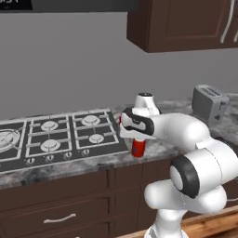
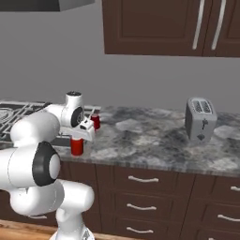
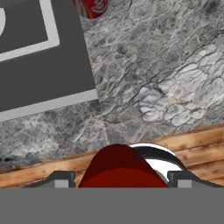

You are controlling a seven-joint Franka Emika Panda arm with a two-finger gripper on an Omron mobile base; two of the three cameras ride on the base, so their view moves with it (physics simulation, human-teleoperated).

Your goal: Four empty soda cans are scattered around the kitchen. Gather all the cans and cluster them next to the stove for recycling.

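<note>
Clamped on a red soda can (image 1: 138,148), the hand (image 1: 135,137) sits just right of centre in the left base view, at the front edge of the grey marble desk (image 2: 154,136). In the hand view that can (image 3: 120,168) fills the bottom centre between the two dark fingertips (image 3: 59,179). A second can (image 2: 95,122) stands behind it, just beside the stove (image 1: 56,135), whose black top spreads across the left. A silver toaster (image 2: 200,119) stands well apart at right.
</note>
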